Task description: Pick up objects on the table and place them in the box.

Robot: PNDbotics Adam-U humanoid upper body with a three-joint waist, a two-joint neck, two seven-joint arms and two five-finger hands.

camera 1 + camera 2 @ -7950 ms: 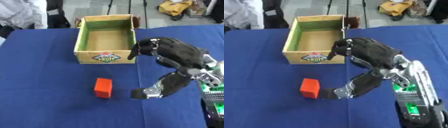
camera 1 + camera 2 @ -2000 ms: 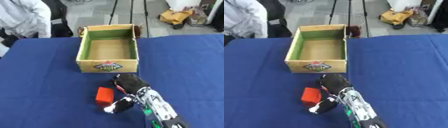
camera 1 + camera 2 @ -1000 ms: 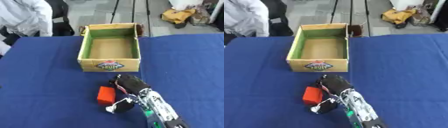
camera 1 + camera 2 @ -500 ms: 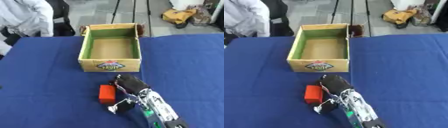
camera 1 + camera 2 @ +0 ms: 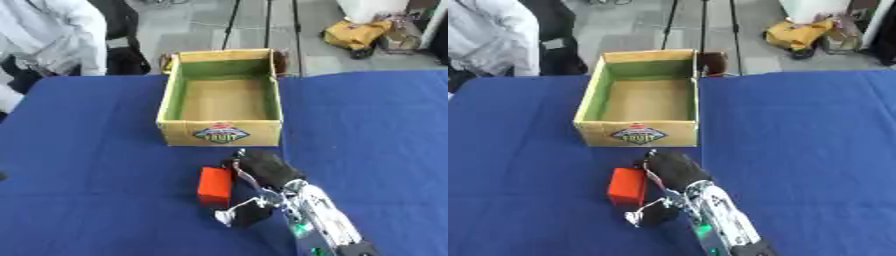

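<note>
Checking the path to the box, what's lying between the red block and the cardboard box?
Nothing: only bare blue tablecloth separates the red block from the cardboard box, clearest in the left eye view. The right hand sits beside the block.

A blue table (image 5: 376,125) fills the view, with a yellow bag (image 5: 357,34) on the floor beyond.

Right hand (image 5: 674,172) comes in from the bottom edge, forearm running up the middle of the blue table (image 5: 815,130). Black back of the hand faces the camera, just right of the red block (image 5: 626,186), close enough that contact can't be ruled out. Thumb sits below the block, near its lower right corner. Can't tell finger curl from this angle. Cardboard box (image 5: 638,105) with green inner walls stands upright beyond the hand, fruit label on its near wall, open top, nothing visible inside. Block stands on the cloth, near the box's front wall but apart from it.
</note>
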